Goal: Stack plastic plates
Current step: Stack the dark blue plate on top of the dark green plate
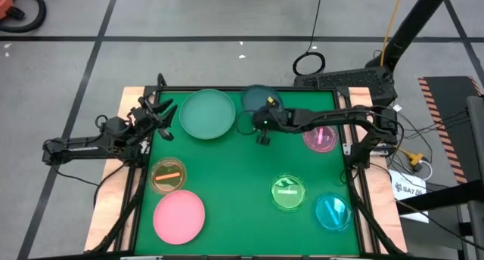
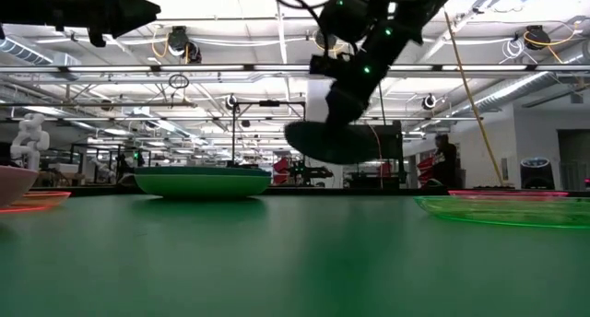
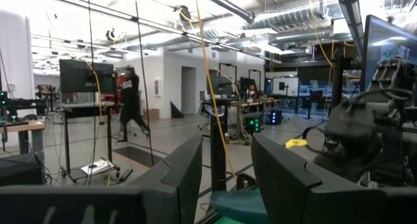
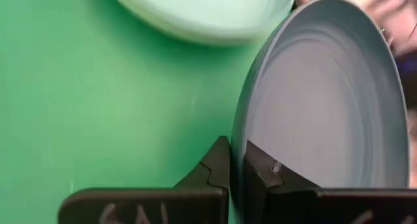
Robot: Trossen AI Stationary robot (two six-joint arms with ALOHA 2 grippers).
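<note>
My right gripper (image 1: 262, 124) reaches in from the table's right to the far middle and is shut on a mid-sized dark teal plate (image 1: 257, 100), which looks grey-blue in the right wrist view (image 4: 326, 100). The plate hangs in the air (image 2: 336, 142), just right of the large light green plate (image 1: 206, 114), which rests on its base (image 2: 203, 183). My left gripper (image 1: 160, 110) waits open at the far left edge, raised, and points out into the room (image 3: 227, 178). My right gripper (image 4: 238, 168) pinches the dark teal plate by its rim (image 4: 242, 129). One finger (image 4: 218, 165) is on the underside and the other (image 4: 264, 172) on the inner face. The plate is lifted clear of the table and tilted, hanging below the fingers (image 2: 346, 105).
On the green mat lie a small amber plate (image 1: 168, 175) and a large pink plate (image 1: 179, 216) at the near left. A magenta plate (image 1: 320, 137) lies under the right arm. Green (image 1: 288, 193) and cyan (image 1: 332, 212) plates sit at the near right. Open mat lies in the middle.
</note>
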